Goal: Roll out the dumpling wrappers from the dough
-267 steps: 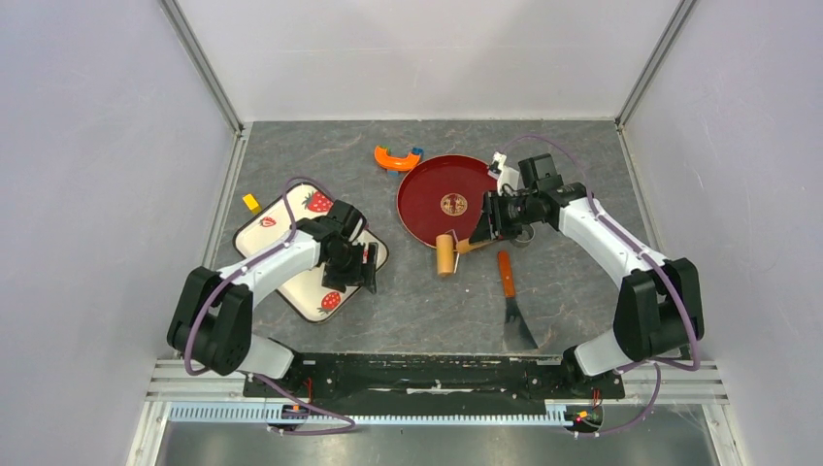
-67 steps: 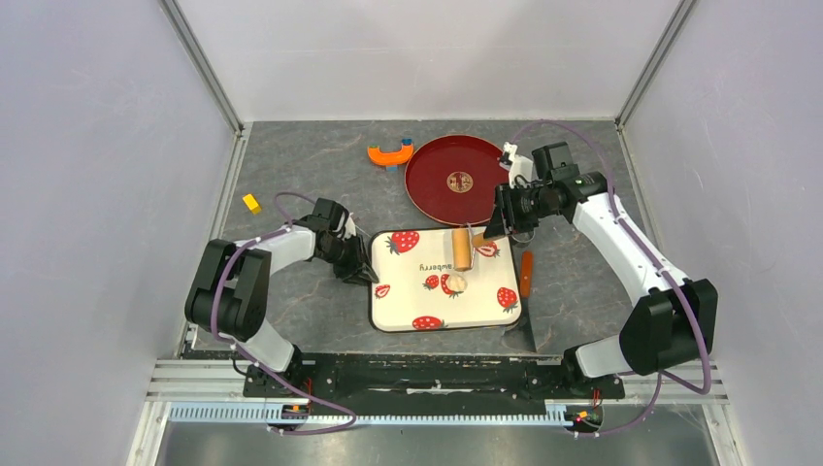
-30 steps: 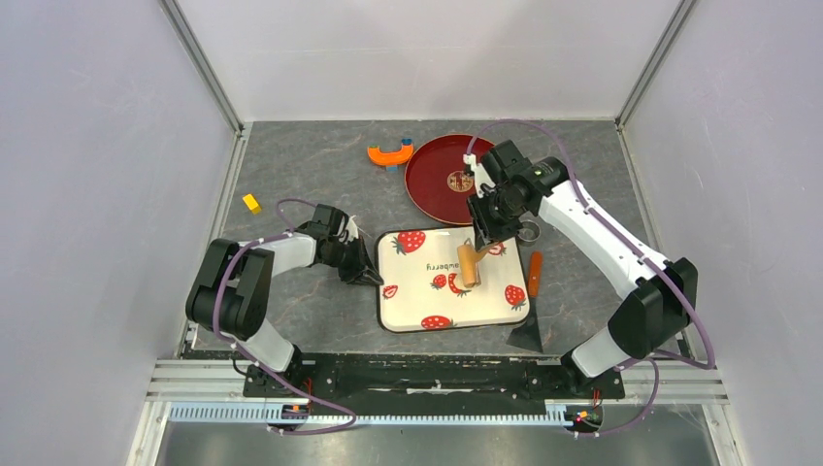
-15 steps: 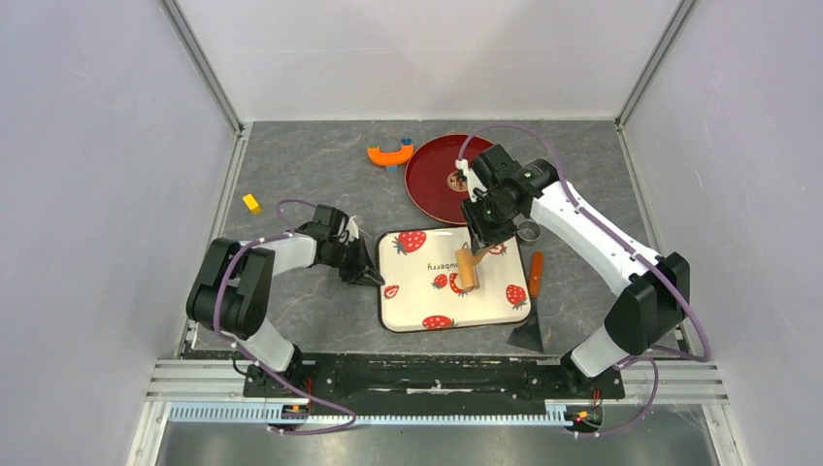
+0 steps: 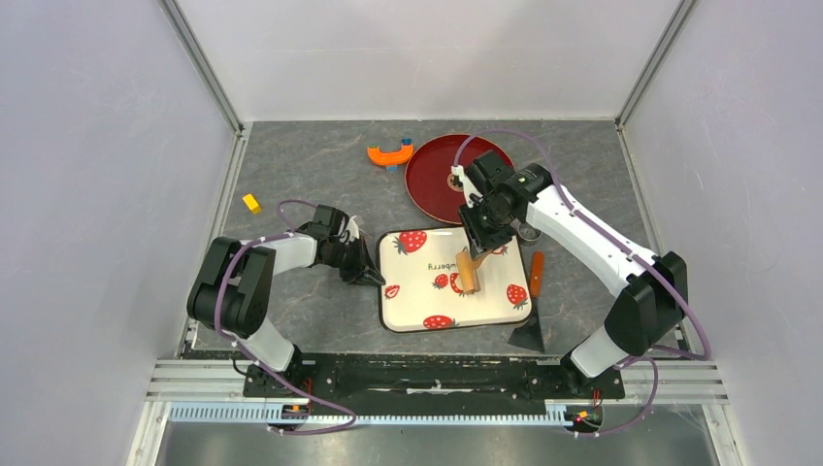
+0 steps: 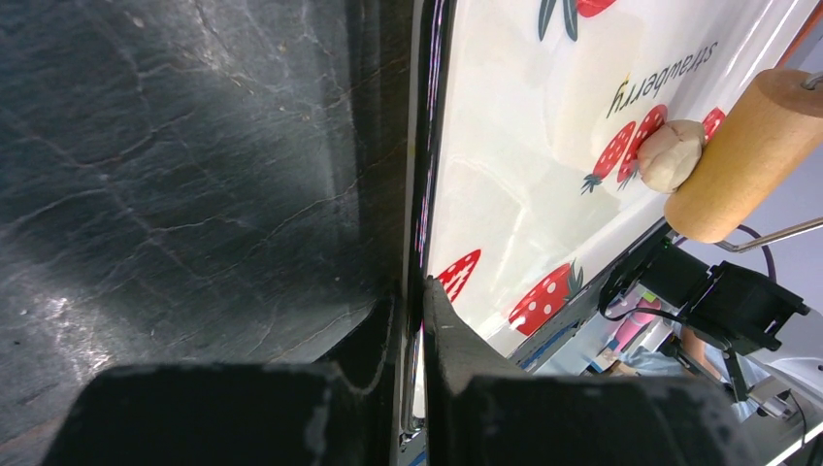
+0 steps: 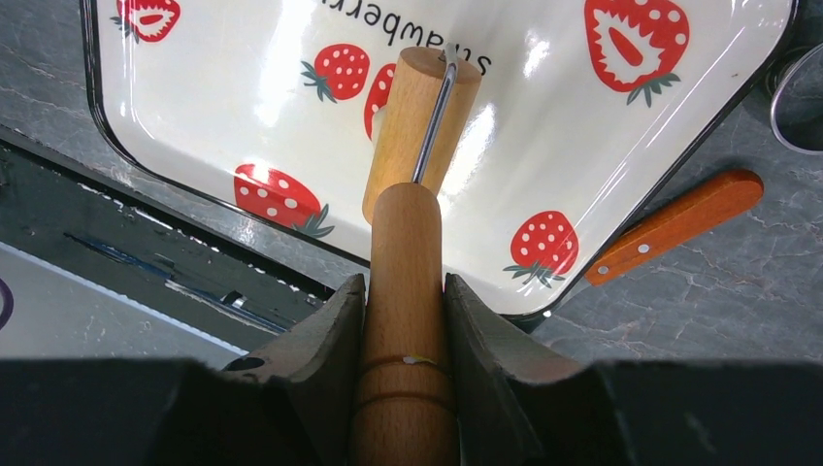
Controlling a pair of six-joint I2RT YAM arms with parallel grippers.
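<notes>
The left gripper [image 5: 368,273] pinches the tray [image 5: 412,296] by its rim at nine o'clock. The right gripper [image 5: 479,249] clamps the roller [image 5: 467,274] by its handle, with the cylinder touching the dough [image 6: 672,155] mid-tray.

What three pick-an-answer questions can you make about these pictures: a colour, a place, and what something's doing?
1. What colour is the round plate? A dark red B blue C yellow
2. Where is the dough? A on the plate B on the strawberry tray, by the roller C in the air
3. What is the left gripper doing? A gripping the roller B wide open C pinching the tray's edge
Answers: A, dark red from above; B, the lump sits on the tray; C, it squeezes the rim.
</notes>
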